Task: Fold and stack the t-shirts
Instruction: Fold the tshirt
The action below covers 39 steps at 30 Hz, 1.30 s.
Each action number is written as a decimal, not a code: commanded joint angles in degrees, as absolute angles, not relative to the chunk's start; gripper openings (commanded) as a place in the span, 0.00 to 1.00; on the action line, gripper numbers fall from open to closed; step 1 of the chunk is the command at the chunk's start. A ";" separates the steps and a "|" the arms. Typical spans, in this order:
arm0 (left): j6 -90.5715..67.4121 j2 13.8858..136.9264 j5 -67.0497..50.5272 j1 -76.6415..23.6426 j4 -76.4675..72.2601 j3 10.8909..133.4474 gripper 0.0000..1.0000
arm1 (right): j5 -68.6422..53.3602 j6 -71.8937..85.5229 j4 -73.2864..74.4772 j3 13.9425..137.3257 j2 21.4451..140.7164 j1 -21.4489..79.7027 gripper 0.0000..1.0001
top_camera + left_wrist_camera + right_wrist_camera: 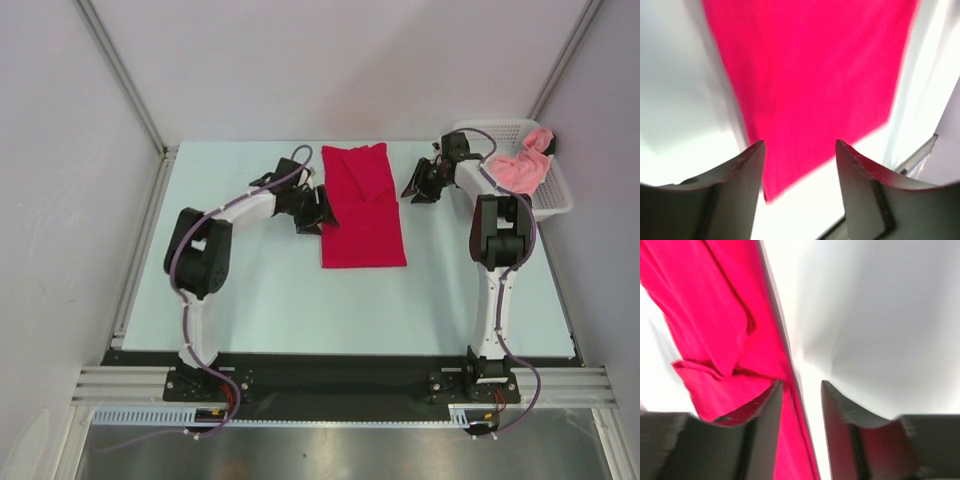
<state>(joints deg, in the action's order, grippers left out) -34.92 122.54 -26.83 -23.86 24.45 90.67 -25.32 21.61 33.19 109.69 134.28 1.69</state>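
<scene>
Crimson t-shirt (363,215): lies flat on the table (250,300) near its centre, folded into a long narrow rectangle running from the far side toward the near side, with creased layers at the far end. Left gripper (312,210): positioned just beside the left long edge of the crimson t-shirt; in the left wrist view its fingers (735,190) stand well apart with nothing between them, and red cloth fills the field ahead. Right gripper (420,185): positioned near the right long edge, apart from the cloth; in the right wrist view its fingers (760,430) are separated by a narrower gap and hold nothing, with the folded edge of the shirt to their left. Salmon pink t-shirt (522,170): crumpled in the white mesh basket (553,208) at the far right corner of the table, partly draped over the rim
</scene>
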 commanded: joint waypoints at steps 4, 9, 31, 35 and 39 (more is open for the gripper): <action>-44.71 99.35 -25.66 -23.91 14.96 71.22 0.70 | -20.99 22.47 36.49 92.81 114.81 4.83 0.52; -63.08 92.73 -26.10 -24.69 -1.90 51.53 0.70 | -26.80 35.57 17.29 65.35 93.46 4.83 0.55; -87.89 96.24 -4.31 -32.43 -8.36 41.21 0.56 | -21.27 64.68 -14.94 27.51 82.97 4.39 0.57; -89.47 98.16 -4.39 -32.87 -8.52 41.83 0.55 | -20.30 64.60 -16.43 27.16 84.20 5.36 0.56; -89.74 99.93 -5.01 -33.13 -8.26 42.98 0.52 | -20.21 65.21 -17.93 26.46 86.74 5.45 0.54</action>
<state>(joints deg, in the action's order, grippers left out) -88.55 98.15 -7.29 -32.47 -10.15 41.54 -21.58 64.45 -14.46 26.59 85.01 5.13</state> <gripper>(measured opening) 0.524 0.544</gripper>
